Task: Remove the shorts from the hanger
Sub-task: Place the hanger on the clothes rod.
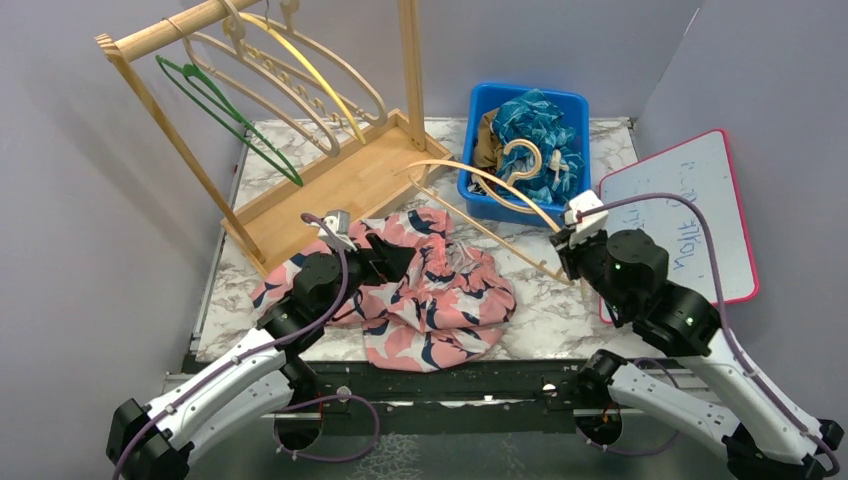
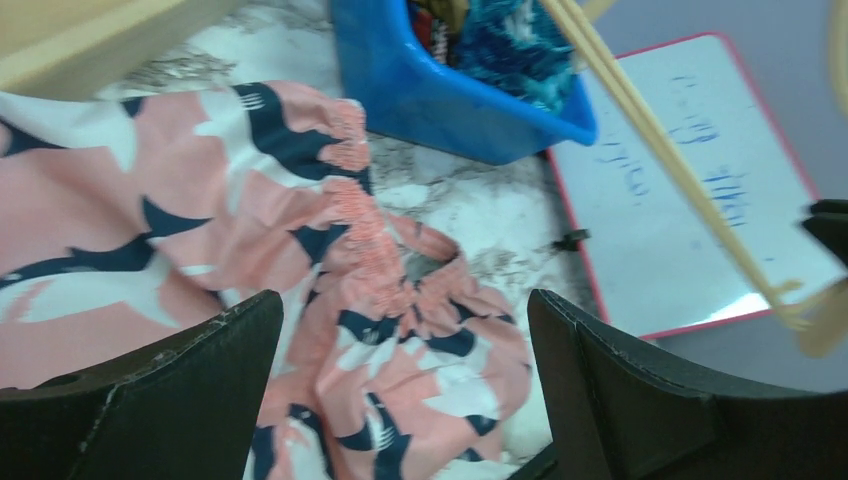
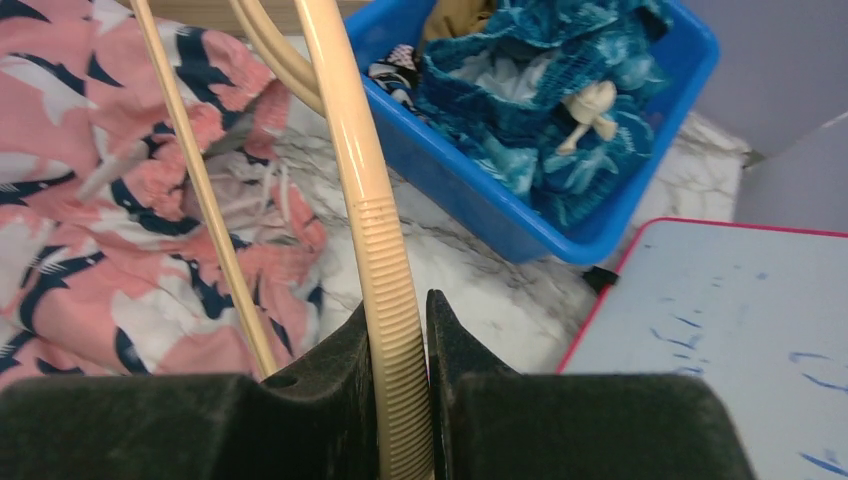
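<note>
The only writing is on the whiteboard point(image 1: 690, 210) at the right of the worktop point(image 1: 560, 310): a few blue marker strokes, too faint and skewed for you to read. There are no brands or labels.

The pink shorts point(image 1: 430, 300) with navy and white blotches lie crumpled on the worktop, near the middle. The heap's long axis runs left to right. A gathered elastic edge shows in the left wrist view, but the cloth is too bunched to tell which way the waist points.

Your left gripper point(image 2: 402, 300) hovers over the shorts' left part, jaws wide apart with nothing between them. Your right gripper point(image 3: 398, 305) has its jaws clamped on the ribbed arm of the beige hanger point(image 3: 375, 220). The hanger stretches leftward past the shorts' far edge, and its hook is over the blue bin point(image 1: 478, 190), which holds teal shorts point(image 1: 535, 125).
</note>
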Robot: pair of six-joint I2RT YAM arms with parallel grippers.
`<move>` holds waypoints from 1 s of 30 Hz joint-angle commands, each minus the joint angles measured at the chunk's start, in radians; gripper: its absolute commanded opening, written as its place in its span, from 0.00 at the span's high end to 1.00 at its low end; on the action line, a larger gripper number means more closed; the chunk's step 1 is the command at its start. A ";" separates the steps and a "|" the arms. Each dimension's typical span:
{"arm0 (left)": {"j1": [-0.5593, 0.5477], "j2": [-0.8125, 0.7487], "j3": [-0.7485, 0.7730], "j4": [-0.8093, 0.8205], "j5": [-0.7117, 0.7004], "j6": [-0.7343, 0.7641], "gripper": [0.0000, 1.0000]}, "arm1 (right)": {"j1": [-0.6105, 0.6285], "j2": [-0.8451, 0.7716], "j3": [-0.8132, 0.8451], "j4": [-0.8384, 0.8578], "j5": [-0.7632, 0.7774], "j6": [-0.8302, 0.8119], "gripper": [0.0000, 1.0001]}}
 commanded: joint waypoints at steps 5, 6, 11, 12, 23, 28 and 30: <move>0.002 0.072 -0.060 0.469 0.113 -0.316 0.05 | 0.004 0.067 -0.161 0.384 -0.050 0.195 0.99; 0.000 0.099 -0.044 0.471 0.111 -0.322 0.05 | 0.004 0.070 -0.166 0.396 -0.044 0.212 0.99; -0.026 0.270 0.020 0.490 0.079 -0.392 0.05 | 0.004 0.076 -0.208 0.443 -0.035 0.310 0.99; -0.037 0.305 0.035 0.500 0.067 -0.406 0.05 | 0.004 0.078 -0.217 0.455 -0.041 0.314 0.99; -0.155 0.567 0.205 0.553 -0.135 -0.495 0.05 | 0.004 0.144 -0.256 0.495 -0.047 0.334 0.99; -0.161 0.624 0.192 0.552 -0.158 -0.570 0.34 | 0.004 0.137 -0.263 0.514 -0.122 0.345 0.99; -0.160 0.655 0.190 0.552 -0.153 -0.589 0.47 | 0.004 0.118 -0.272 0.534 -0.165 0.338 0.98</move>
